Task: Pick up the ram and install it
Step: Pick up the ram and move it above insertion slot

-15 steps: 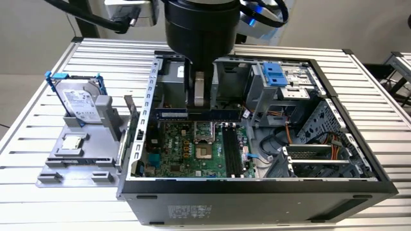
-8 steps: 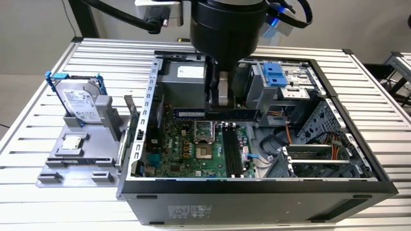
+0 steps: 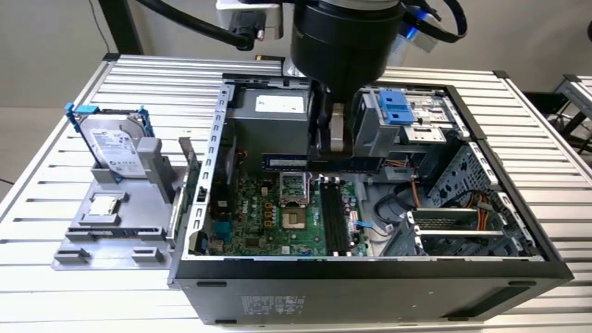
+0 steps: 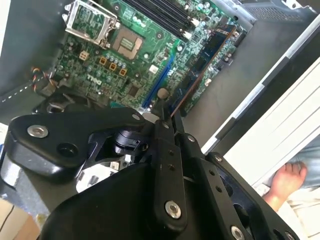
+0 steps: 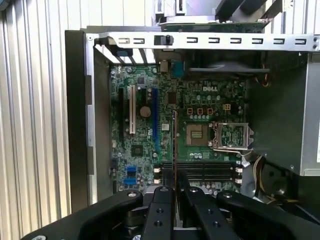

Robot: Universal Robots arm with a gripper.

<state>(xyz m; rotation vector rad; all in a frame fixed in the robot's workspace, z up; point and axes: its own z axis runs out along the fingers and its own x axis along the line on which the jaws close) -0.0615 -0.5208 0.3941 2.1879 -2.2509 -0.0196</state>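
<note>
Your gripper point(image 5: 174, 192) sits closest to the lens in both wrist views. Its fingers point(image 5: 162, 210) are pressed in on the ram point(image 5: 174, 145), so it's clamped w/ the stick in hand. Ram hangs inside the open PC case point(image 3: 370, 284), over the mobo point(image 3: 268, 215). As far as I can judge it's not seated in anything.

Key relation is the ram's long axis vs the DIMM slots point(image 3: 335, 215). In the exterior view the ram point(image 3: 287, 162) runs across, from the exterior view's left to its right, just below the gripper point(image 3: 337, 142). The slots run the other way, toward the camera. That's approx 90 deg off.

First wrist view agrees. You see the stick edge-on, pointing straight out from the fingertips and crossing 1 end of the DIMM slots point(image 5: 200, 171) at right angles. It's on edge, flat faces upright. Height above the slots: can't tell. In the exterior view the slots lie on the camera side of the ram, near it. Only 1 arm here, so no choice of hand.
</note>
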